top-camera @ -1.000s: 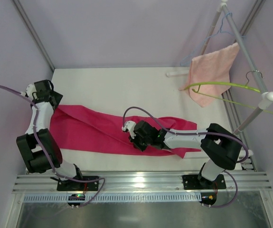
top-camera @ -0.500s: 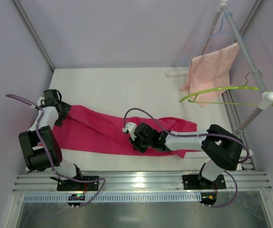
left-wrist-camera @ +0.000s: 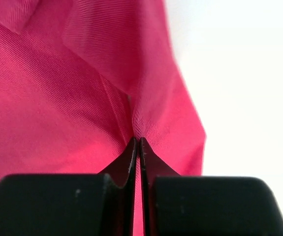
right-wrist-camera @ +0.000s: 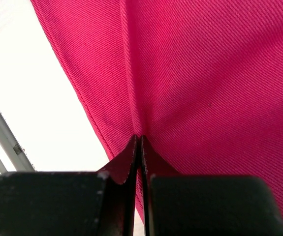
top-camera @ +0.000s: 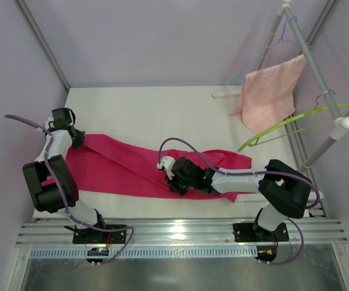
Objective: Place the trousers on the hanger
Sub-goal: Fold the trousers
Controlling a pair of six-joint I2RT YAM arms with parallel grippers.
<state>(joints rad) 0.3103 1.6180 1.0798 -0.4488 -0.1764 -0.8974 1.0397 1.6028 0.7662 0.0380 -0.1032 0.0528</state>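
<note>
Closing is the news: your left gripper (top-camera: 76,138), spread a moment ago, is now pinched tight on a raised fold of the trousers (top-camera: 125,165). The wrist view shows magenta cloth puckering straight out of the jaw tips. The pinch sits at the cloth's end nearest that hand, with bare table (top-camera: 162,112) just to its right. Your right gripper (top-camera: 173,180) has not let go. It stays clamped on a ridge of the same trousers about mid-length, a hemmed edge running off to its left. With two holds, the garment looks ready to lift, though it still lies flat. The lime-green hanger (top-camera: 295,118) has swung on the rack pole (top-camera: 311,57) and now tilts, far end up, well beyond the right gripper and clear of the cloth, beside the salmon towel (top-camera: 271,97). Left arm: elbow folded back, wrist pitched down. Right arm: stretched low across the trousers.
</note>
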